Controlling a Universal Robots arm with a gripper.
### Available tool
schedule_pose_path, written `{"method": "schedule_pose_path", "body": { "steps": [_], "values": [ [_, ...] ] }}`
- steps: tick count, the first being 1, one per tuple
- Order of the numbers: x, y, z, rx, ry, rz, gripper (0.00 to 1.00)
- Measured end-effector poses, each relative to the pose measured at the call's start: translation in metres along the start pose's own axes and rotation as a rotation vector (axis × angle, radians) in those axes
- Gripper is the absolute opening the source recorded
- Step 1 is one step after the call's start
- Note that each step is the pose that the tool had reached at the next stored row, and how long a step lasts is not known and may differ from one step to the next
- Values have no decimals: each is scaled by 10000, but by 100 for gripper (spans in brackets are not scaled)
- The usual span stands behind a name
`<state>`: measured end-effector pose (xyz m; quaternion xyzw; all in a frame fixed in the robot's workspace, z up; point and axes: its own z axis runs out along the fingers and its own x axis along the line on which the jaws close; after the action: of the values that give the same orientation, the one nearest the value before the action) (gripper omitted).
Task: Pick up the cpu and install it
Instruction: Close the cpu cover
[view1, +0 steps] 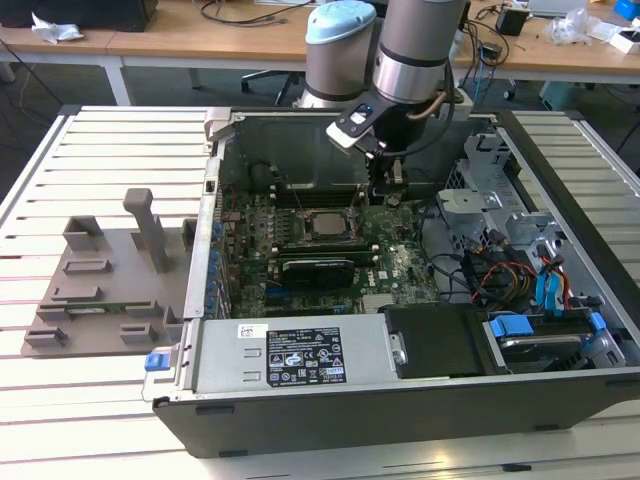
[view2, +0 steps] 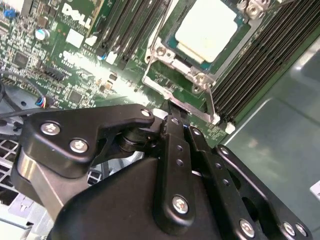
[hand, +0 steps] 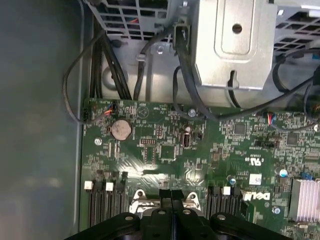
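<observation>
Hovering low inside the open computer case (view1: 400, 420), the gripper (hand: 171, 193) has its two fingers pressed together, with a thin seam between them and nothing visible in their grip. In the second wrist view the fingertips sit right at the edge of the metal socket bracket (view2: 200, 87); whether they touch it I cannot tell.

Just past that bracket lies the cpu (view2: 206, 27), one only, seated flat in the socket with its pale metal top plate facing up. It is square, so it has no long axis, and its edges run parallel to the bracket's sides. Black memory slots (view2: 250, 65) flank the socket on two sides.

Around it spreads one green motherboard (hand: 200, 150), carrying one round coin cell (hand: 120, 129) and one finned silver heatsink (hand: 306, 200). In the exterior view one long black card (view1: 320, 268) stands on the board, near the socket. One grey fixture plate (view1: 100, 290) lies on the white slatted table (view1: 100, 140) on the exterior view's left, beside the case.
</observation>
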<state>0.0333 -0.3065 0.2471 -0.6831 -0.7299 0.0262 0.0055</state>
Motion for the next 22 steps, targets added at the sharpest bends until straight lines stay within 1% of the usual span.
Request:
{"method": "schedule_pose_path", "body": {
  "steps": [1,3,5,7,8,12,17,22],
  "values": [
    [1,-17,2,0,0,-1,11],
    [5,-77,7,0,0,0,11],
    [8,-113,11,0,1,-1,11],
    [12,-180,17,0,1,0,11],
    [13,-195,18,0,0,-1,11],
    [20,-291,26,0,0,-1,11],
    [24,-354,30,1,-1,-1,11],
    [27,-401,35,0,0,-1,11]
  ]
}}
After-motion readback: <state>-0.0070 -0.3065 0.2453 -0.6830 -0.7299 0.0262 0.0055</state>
